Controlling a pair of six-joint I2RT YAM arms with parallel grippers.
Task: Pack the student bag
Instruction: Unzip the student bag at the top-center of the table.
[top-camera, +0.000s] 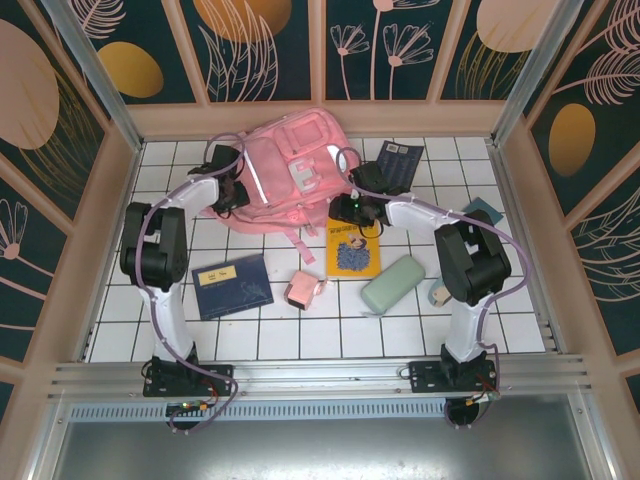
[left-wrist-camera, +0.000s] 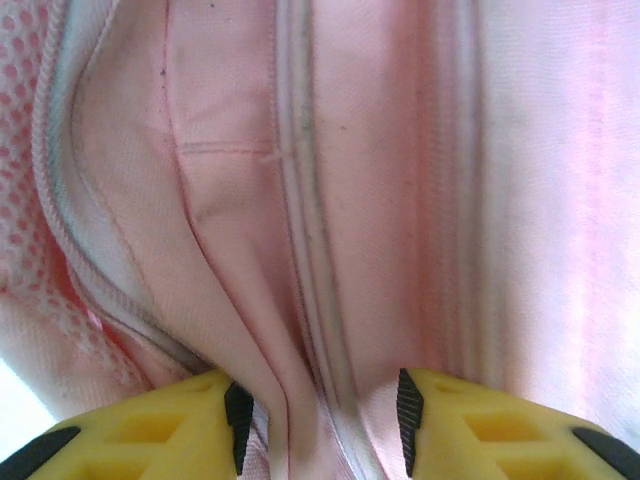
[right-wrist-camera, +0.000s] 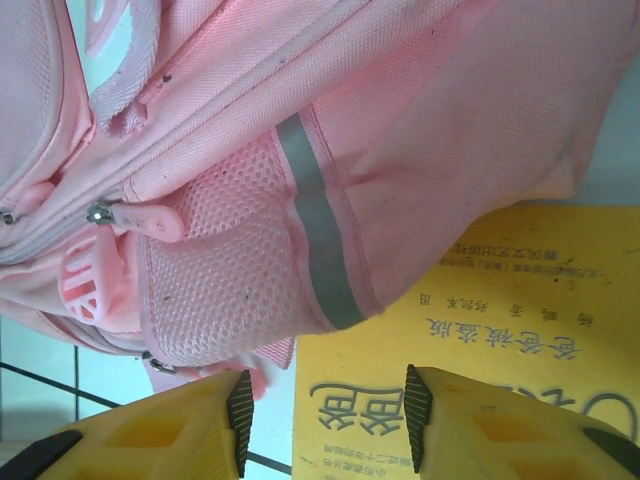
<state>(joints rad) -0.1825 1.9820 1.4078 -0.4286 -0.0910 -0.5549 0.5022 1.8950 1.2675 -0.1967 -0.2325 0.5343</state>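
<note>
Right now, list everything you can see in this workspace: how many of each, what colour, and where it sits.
student bag: one, pink, back centre of the table
booklet: one, dark blue, just right of the bag
yellow book: one, yellow, at the bag's front right corner
blue book: one, dark blue, front left
pouch: one, pink, front centre
pencil case: one, pale green, front right
flat item: one, teal, far right, partly hidden
small item: one, pale, by the right arm, unclear
table: one, white tiles
left arm: one, black and white, jaws apart with bag fabric between
right arm: one, black and white, jaws open over the yellow book
</note>
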